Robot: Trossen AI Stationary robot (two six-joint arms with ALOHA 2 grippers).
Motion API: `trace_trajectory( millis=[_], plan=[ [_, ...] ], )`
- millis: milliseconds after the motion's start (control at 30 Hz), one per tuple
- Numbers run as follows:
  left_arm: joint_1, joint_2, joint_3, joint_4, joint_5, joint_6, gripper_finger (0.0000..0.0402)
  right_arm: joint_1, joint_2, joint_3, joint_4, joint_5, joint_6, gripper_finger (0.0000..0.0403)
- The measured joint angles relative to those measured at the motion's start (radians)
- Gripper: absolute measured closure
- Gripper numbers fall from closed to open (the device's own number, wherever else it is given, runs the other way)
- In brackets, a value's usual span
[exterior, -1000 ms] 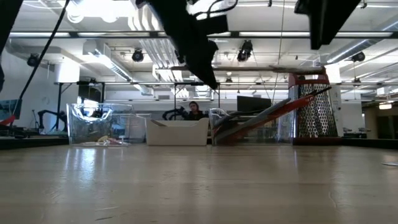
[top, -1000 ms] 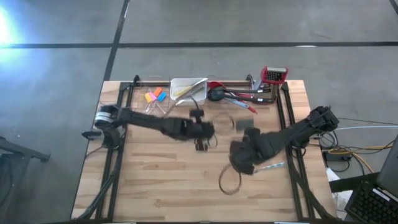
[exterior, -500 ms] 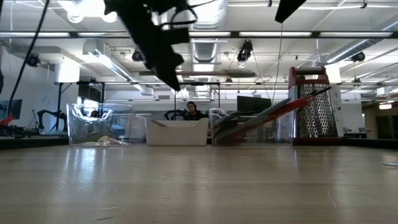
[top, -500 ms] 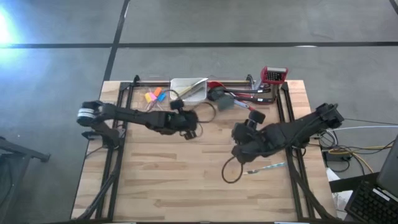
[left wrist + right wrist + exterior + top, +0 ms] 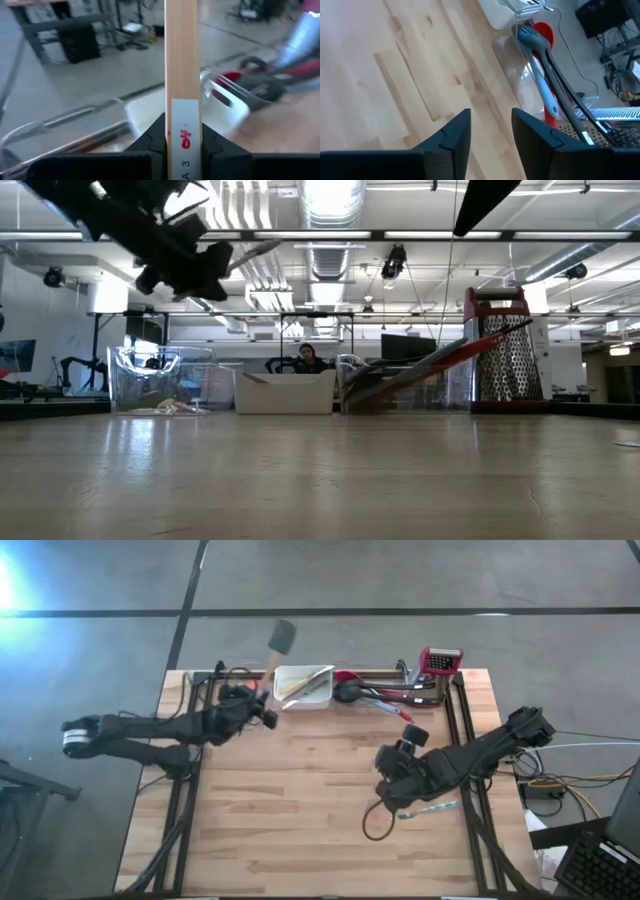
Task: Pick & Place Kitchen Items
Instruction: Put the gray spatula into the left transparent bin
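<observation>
My left gripper [image 5: 260,706] is over the table's far left, shut on a spatula with a pale wooden handle and a grey head [image 5: 283,637]. The spatula also shows in the low view [image 5: 250,252], high above the table. My right gripper [image 5: 403,745] hovers over the table's right half, open and empty [image 5: 491,131]. Red, black and grey-blue long-handled utensils [image 5: 375,692] lie in a heap at the far edge. They also show in the right wrist view [image 5: 540,60]. Small orange pieces [image 5: 237,692] lie beside my left gripper. My left gripper pinches the spatula's wooden handle [image 5: 183,95] between its two fingers, at a white sticker on the handle. The handle runs on ahead of the fingers, slanting up toward the table's far edge. The spatula is lifted clear, its grey head uppermost.
A white tray [image 5: 303,686] and a red-topped box grater [image 5: 440,662] stand at the far edge. A cable loop [image 5: 376,824] hangs from my right gripper, and a thin utensil with a light-blue patterned handle lies on the wood below my right arm. Black frame rails run along both table sides.
My left gripper has gone from the table's middle toward the far left corner and has risen, carrying the spatula. It has tipped, so the spatula's head now points up past the far edge. My right gripper has shifted only a little.
</observation>
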State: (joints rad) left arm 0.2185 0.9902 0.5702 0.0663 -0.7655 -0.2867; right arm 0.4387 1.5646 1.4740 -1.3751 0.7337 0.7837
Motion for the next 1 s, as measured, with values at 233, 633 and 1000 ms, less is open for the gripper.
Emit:
trace_trajectory(
  millis=[233, 633, 1000],
  plan=[
    [0.137, -0.054, -0.163, 0.155, -0.019, 0.033, 0.0359, 0.001, 0.000, -0.016, 0.022, 0.004, -0.025, 0.0276],
    [0.363, 0.017, -0.234, 0.246, 0.155, 0.129, 0.0359, -0.005, 0.000, -0.017, 0.025, 0.059, -0.041, 0.0272],
    [0.434, 0.172, -0.233, 0.288, 0.235, -0.095, 0.0359, -0.005, 0.000, -0.017, 0.028, 0.064, -0.058, 0.0278]
  ],
)
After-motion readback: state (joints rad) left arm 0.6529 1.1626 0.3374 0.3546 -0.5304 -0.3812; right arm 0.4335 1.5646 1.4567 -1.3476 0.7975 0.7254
